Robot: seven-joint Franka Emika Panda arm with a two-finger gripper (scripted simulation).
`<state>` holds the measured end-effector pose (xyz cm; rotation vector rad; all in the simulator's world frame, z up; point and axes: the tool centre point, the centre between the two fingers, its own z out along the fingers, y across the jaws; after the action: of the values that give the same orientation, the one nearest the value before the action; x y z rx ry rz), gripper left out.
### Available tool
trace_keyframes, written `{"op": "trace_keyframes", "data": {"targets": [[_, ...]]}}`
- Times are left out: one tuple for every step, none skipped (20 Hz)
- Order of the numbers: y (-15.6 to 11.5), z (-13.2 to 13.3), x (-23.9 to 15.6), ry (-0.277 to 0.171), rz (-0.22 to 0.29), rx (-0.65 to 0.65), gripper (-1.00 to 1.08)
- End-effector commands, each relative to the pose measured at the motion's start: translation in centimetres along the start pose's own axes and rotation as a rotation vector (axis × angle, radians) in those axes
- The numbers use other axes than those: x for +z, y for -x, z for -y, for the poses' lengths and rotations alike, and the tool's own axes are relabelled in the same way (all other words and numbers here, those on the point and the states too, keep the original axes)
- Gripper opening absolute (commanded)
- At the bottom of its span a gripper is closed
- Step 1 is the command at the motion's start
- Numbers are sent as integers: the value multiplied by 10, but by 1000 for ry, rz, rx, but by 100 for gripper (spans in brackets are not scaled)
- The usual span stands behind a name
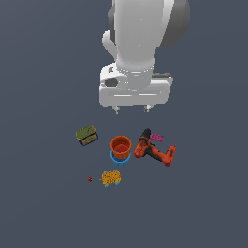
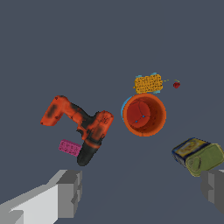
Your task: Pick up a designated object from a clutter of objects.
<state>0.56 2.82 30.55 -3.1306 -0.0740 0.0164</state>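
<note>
In the exterior view I had the gripper (image 1: 131, 109) hanging above the clutter, its two short fingers spread wide with nothing between them. The orange cup (image 1: 121, 146) stood upright in the middle of the group, at about six o'clock from the claw, mouth up, with the blue cup (image 1: 119, 160) peeping out from beneath or behind it; I could not tell which. The drill (image 1: 154, 150) lay at the cup's three o'clock, just beside it, the olive tin (image 1: 86, 134) at ten o'clock, the speckled block (image 1: 111, 178) at six o'clock, and the red bead (image 1: 90, 179) farther off at eight.

In the wrist view the spread fingers (image 2: 70, 192) framed the scene, and the orange cup showed as an open ring with a smooth, glossy plastic wall and a lipped rim. The small pink piece (image 2: 70, 148) touched the drill's dark end.

My judgement was to centre over the cup first, then descend with one finger on each side of the tapered wall, turned so that neither finger met the drill or the tin. The taper looked slippery, so a grip low beneath the lip seemed safest.
</note>
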Motion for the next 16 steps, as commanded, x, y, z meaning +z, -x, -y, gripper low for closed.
{"op": "trace_keyframes", "data": {"targets": [[0,0,0,0,0,0,28],[0,0,0,-1,0,0,28],[0,2,0,-2,0,-1,28],[0,4,1,-5,0,-2,28],[0,7,1,-8,0,-4,28],[0,10,2,-12,0,-5,28],[0,12,2,-14,0,-5,28],[0,13,3,-15,0,-6,28],[0,13,3,-15,0,-6,28],[0,12,2,-14,-1,-6,28],[0,12,2,-14,-1,-6,28],[0,12,2,-14,-1,-6,28],[0,12,3,-13,0,-4,28],[0,12,3,-13,0,-2,28],[0,12,3,-11,1,2,28],[0,12,4,-9,1,6,28]]}}
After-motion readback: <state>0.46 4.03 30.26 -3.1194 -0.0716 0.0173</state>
